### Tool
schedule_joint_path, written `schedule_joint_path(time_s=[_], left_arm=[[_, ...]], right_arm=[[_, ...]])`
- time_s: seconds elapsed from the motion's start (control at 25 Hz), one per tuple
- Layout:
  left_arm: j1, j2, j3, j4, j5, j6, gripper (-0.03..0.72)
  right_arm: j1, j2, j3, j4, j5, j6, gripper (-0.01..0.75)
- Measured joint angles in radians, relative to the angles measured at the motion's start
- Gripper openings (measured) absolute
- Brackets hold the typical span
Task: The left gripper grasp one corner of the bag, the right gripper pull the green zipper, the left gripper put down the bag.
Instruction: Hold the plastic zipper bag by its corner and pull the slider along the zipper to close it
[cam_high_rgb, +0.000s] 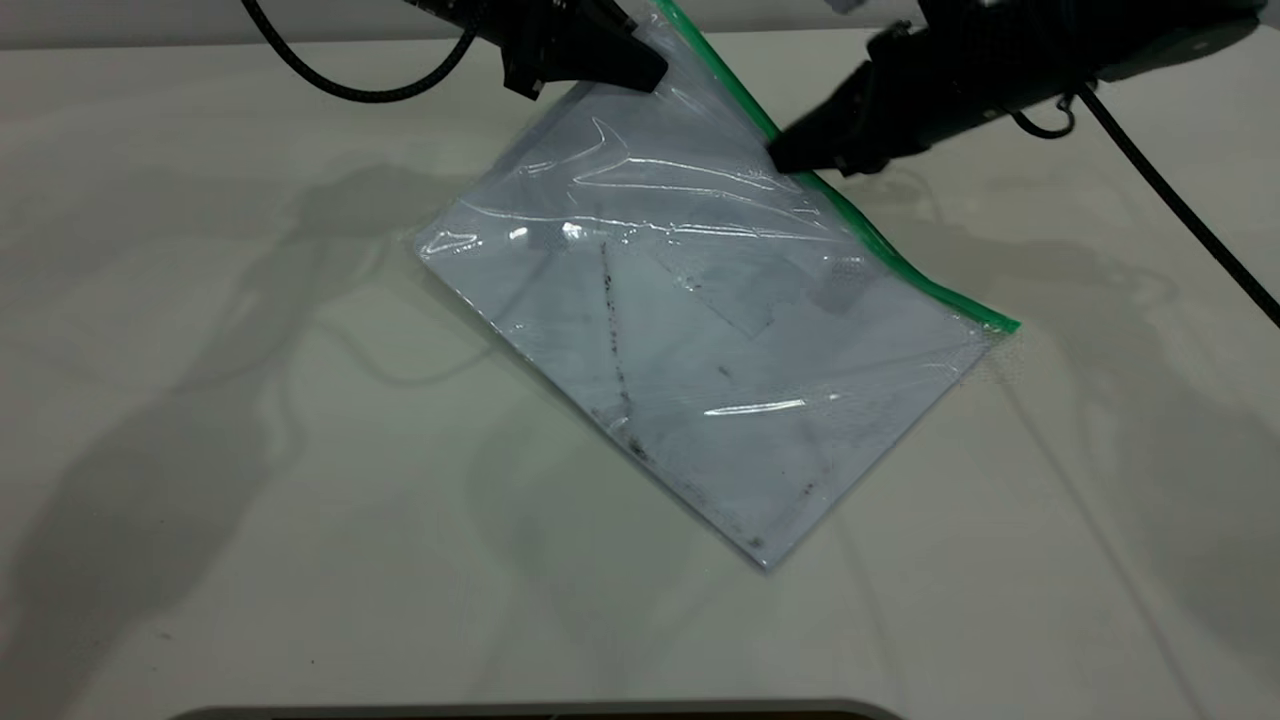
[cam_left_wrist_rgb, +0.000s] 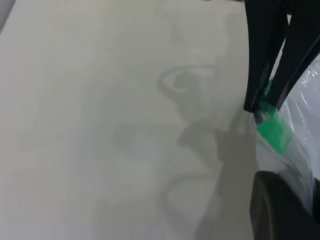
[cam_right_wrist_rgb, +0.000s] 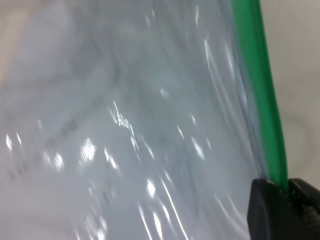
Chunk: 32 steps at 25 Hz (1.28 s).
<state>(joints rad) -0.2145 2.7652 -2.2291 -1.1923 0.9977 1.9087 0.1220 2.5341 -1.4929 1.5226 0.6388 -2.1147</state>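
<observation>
Pale matte desk (cam_high_rgb: 200, 500) carried the large flat clear plastic bag (cam_high_rgb: 700, 380) with a whitish sheet inside, lying slantwise near the middle, its far corner lifted toward the desk's far edge. At that raised corner the left gripper (cam_high_rgb: 640, 72) was clenched on the bag's plastic. Partway down the thin bright green zipper strip (cam_high_rgb: 900, 262), the right gripper (cam_high_rgb: 785, 160) was pinched shut on it.

Exterior view: high, facing arms, bag (cam_high_rgb: 700, 330) central. Wrist views: close on zipper (cam_right_wrist_rgb: 260, 95), 1 o'clock.
</observation>
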Motion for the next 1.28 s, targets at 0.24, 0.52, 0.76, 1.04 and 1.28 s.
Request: schedule_joint_path(time_s=[0.24, 0.52, 0.76, 1.04, 1.28], left_arm=[[0.024, 0.0, 0.0, -0.064, -0.008, 0.001, 0.053], [0.034, 0.0, 0.0, -0.103, -0.018, 0.011, 0.053], [0.052, -0.016, 0.0, -0.105, -0.018, 0.011, 0.053], [0.053, -0.016, 0.0, -0.106, -0.018, 0.011, 0.053], [0.053, -0.016, 0.0, -0.103, -0.013, -0.002, 0.053]], right_arm=[[-0.073, 0.023, 0.0, -0.095, -0.019, 0.047, 0.036], [-0.136, 0.023, 0.0, -0.244, -0.008, 0.172, 0.036], [-0.177, 0.024, 0.0, -0.417, -0.009, 0.32, 0.036], [-0.187, 0.024, 0.0, -0.507, 0.011, 0.389, 0.036], [-0.187, 0.024, 0.0, -0.488, 0.034, 0.395, 0.045]])
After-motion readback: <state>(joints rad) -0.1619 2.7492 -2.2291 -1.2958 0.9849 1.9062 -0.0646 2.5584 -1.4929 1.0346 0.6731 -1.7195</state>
